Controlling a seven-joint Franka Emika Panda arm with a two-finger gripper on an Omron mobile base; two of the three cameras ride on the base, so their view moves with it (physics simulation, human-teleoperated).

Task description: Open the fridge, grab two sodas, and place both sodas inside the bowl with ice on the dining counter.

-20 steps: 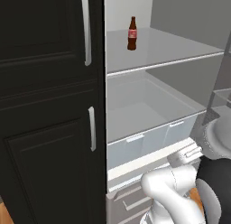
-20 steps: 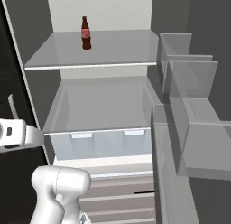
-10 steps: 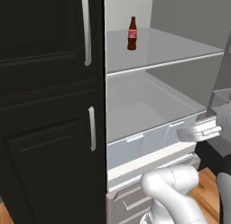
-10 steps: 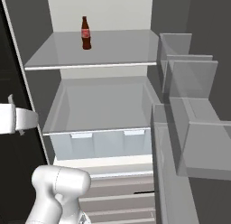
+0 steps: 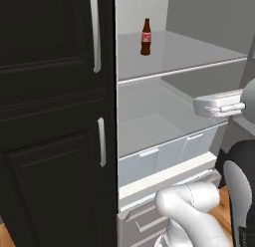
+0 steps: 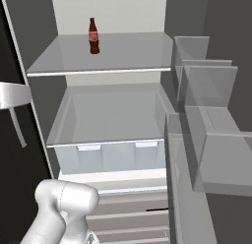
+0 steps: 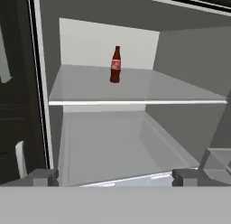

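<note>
- Since a second earlier, the arm's white hand had climbed: in the left base view it had sat low at the right edge beside the drawer fronts, and it now stood higher, level with the space under the upper shelf; in the right base view it had risen along the left edge in the same way.
- The soda had not shifted; the brown cola bottle with its red label stood upright on the upper shelf, towards the back, with nothing touching it.
- The fridge stood open as before, its door swung to the right with the door bins facing inward.
- The gripper had its jaws spread wide and held nothing; in the hand view the two finger tips stood far apart at the bottom, well short of the bottle.
- The black cabinet with its silver handles stood just left of the fridge opening.
- The clear crisper drawer lay below the lower shelf.
</note>
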